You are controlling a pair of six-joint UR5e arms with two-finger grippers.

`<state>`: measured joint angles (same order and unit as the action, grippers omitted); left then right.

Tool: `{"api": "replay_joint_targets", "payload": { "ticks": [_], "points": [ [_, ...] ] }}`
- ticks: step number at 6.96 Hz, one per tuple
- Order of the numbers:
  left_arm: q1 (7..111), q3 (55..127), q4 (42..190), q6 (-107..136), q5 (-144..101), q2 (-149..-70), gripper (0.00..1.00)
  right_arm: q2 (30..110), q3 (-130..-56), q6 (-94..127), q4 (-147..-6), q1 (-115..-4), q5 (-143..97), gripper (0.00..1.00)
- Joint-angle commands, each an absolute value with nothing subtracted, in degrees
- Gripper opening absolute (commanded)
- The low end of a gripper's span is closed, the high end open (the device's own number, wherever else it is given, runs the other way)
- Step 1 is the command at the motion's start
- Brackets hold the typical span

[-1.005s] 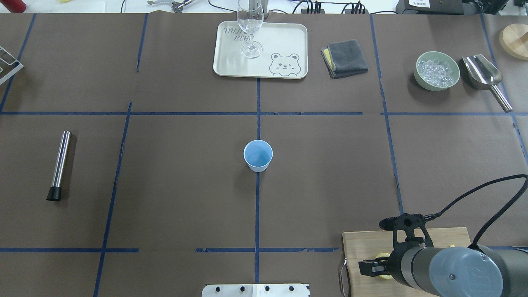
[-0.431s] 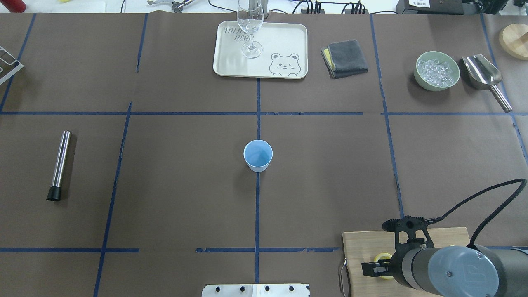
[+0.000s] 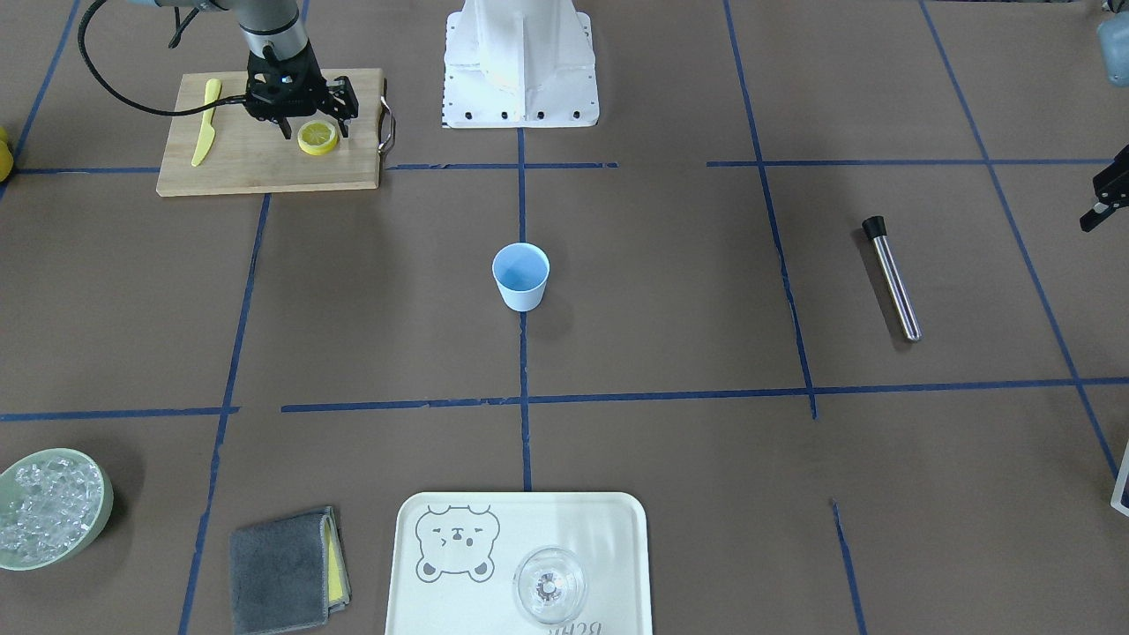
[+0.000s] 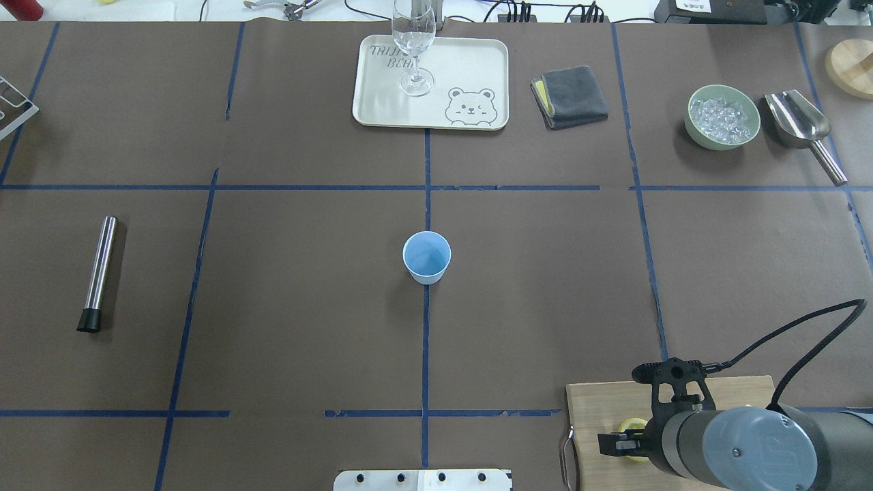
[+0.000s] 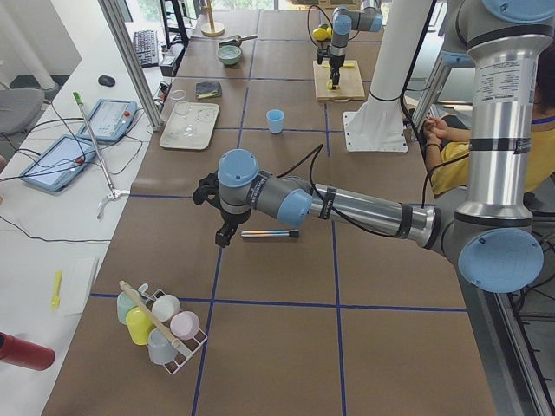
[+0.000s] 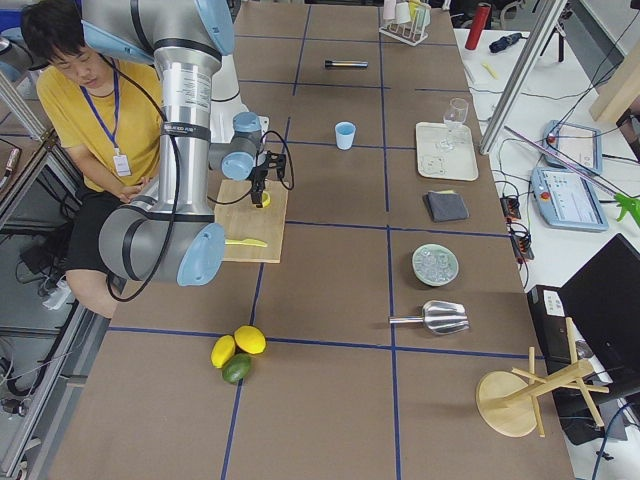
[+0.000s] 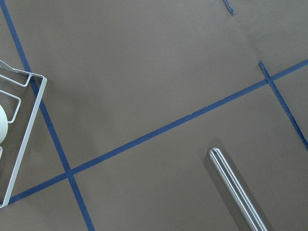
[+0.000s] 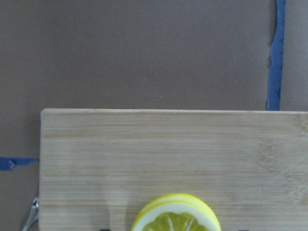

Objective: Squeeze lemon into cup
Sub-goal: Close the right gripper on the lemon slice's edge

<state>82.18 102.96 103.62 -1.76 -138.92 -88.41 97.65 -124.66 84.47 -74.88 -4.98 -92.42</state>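
Observation:
The lemon slice (image 3: 317,138) lies flat on the wooden cutting board (image 3: 265,172) by the robot's base. It also shows in the right wrist view (image 8: 175,216), at the bottom edge. My right gripper (image 3: 315,128) is open, pointing down, with one finger on each side of the slice, just above the board. In the overhead view the gripper (image 4: 619,443) hides most of the lemon (image 4: 634,424). The light-blue cup (image 4: 426,256) stands upright at the table's centre, apart from both arms. My left gripper (image 5: 223,236) hovers near a steel muddler (image 5: 270,233); I cannot tell whether it is open or shut.
A yellow plastic knife (image 3: 205,123) lies on the board behind the gripper. Tray (image 4: 470,61) with a clear glass (image 4: 413,41), grey cloth (image 4: 569,95), ice bowl (image 4: 721,116) and scoop (image 4: 801,126) line the far side. A cup rack (image 5: 160,325) stands at the left end.
My right gripper has shifted slightly nearer to the robot and sits lower over the lemon slice. The cup and the other things have not moved.

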Motion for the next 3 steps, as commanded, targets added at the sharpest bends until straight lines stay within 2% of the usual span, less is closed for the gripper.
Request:
{"api": "replay_joint_targets", "payload": {
  "ticks": [1,2,3],
  "points": [
    [82.2,103.1,103.6,-1.8,-139.0,-88.4,1.0,97.9,-124.8,84.6,-74.8,-5.1,-92.5,0.59],
    [82.2,103.2,103.6,-1.8,-139.0,-88.4,1.0,97.9,-124.7,84.8,-74.8,-5.1,-92.5,0.49],
    [82.2,103.3,103.6,-1.8,-139.0,-88.4,1.0,98.0,-125.2,84.8,-74.8,-5.4,-92.5,0.44]
  ]
}}
